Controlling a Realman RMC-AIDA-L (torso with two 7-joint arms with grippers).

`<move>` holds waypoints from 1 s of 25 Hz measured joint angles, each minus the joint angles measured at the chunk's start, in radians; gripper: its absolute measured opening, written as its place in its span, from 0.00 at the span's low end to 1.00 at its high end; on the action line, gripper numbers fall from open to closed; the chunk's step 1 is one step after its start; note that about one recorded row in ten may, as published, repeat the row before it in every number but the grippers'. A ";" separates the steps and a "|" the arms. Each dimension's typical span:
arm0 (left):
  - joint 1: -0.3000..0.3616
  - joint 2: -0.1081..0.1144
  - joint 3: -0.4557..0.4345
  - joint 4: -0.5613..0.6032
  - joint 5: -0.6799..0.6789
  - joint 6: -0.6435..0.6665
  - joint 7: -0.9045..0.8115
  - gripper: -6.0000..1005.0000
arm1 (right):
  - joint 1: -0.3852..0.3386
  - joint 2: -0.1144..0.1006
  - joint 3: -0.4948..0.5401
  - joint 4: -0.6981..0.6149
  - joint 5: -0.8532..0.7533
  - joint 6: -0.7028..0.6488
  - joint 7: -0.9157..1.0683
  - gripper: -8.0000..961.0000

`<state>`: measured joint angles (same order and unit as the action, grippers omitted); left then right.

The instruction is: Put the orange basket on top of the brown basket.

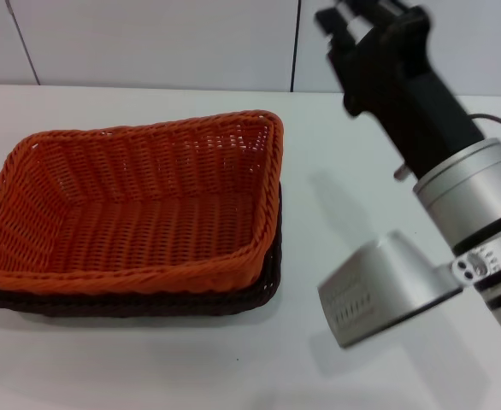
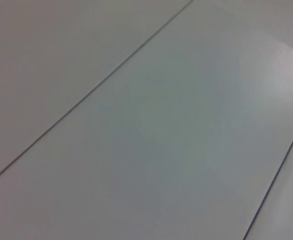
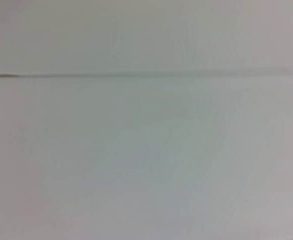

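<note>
now right claw (image 1: pixel 363 12) lifted clear of orange basket (image 1: pixel 131 201).

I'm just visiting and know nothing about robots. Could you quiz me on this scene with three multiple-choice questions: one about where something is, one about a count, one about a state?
1. Where is the orange basket?
A. Nested on top of the brown basket
B. Beside it, apart
C. Underneath it

2. How many baskets are on the table?
A. One
B. Two
C. Three

3. What is the right gripper doing?
A. Gripping the orange basket
B. Pressing down on the brown basket
C. Raised to the right of the baskets, holding nothing

Answers:
1. A: only the brown rim peeks out below the orange one.
2. B: one orange, one dark brown.
3. C: it is up clear of both baskets, with nothing between its fingers.
</note>
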<state>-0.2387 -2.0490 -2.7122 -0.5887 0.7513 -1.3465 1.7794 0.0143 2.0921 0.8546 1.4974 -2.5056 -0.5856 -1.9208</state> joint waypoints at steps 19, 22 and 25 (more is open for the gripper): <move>-0.004 0.029 0.003 -0.103 0.181 -0.024 0.108 0.73 | 0.310 -0.008 -0.284 -0.268 0.796 -1.008 0.325 0.32; 0.006 0.024 -0.003 -0.114 0.183 -0.048 0.113 0.73 | 0.286 -0.010 -0.285 -0.277 0.809 -1.040 0.418 0.32; 0.007 0.018 -0.016 -0.113 0.191 -0.056 0.132 0.73 | 0.264 -0.014 -0.275 -0.353 0.824 -1.054 0.663 0.32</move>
<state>-0.2320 -2.0308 -2.7280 -0.7016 0.9426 -1.4024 1.9111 0.2785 2.0777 0.5793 1.1442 -1.6811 -1.6393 -1.2580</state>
